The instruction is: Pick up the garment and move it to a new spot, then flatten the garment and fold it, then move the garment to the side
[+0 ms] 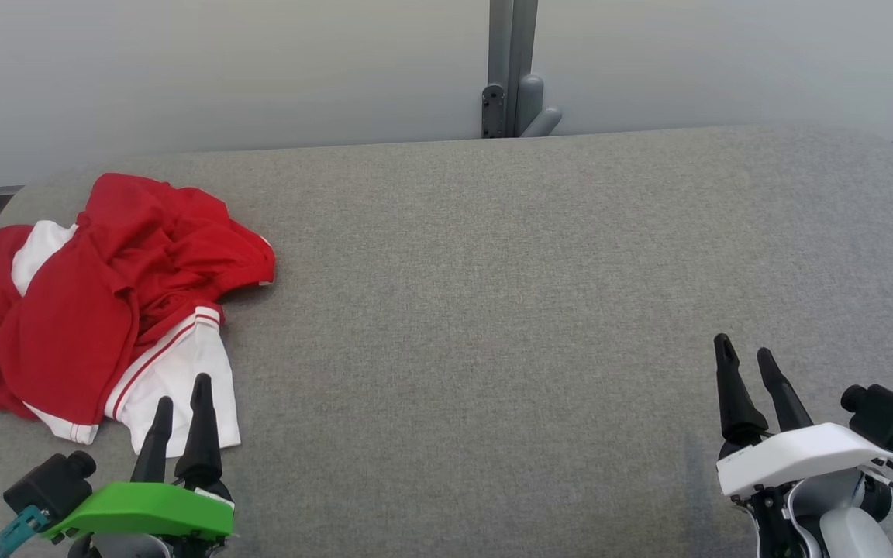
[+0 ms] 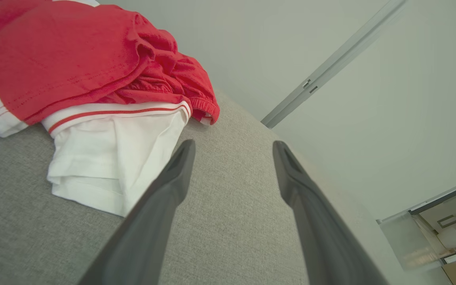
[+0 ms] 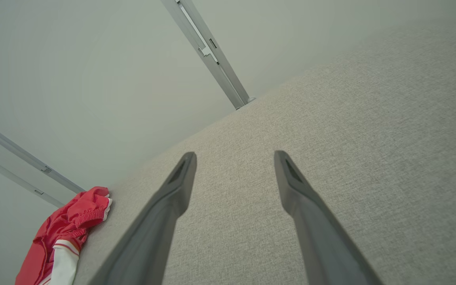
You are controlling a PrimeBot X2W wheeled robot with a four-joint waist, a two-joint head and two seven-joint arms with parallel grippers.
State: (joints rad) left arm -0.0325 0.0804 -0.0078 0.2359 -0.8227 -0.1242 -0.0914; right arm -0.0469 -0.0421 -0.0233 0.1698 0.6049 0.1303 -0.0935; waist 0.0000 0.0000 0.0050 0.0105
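The garment (image 1: 98, 310) is a crumpled red and white piece with striped white cuffs, heaped at the left end of the grey table (image 1: 493, 310). My left gripper (image 1: 181, 394) stands open at the lower left, its fingertips just over the garment's white sleeve edge. In the left wrist view the garment (image 2: 93, 79) lies up and left of my open left gripper (image 2: 232, 148), nothing between the fingers. My right gripper (image 1: 745, 355) stands open and empty at the lower right, far from the cloth. In the right wrist view the right gripper (image 3: 234, 156) points over bare table, with the garment (image 3: 65, 233) at the far lower left.
A pale wall with a grey vertical post (image 1: 510, 70) runs behind the table. The table's far edge curves down at both ends. Wide grey fabric surface stretches between the garment and my right gripper.
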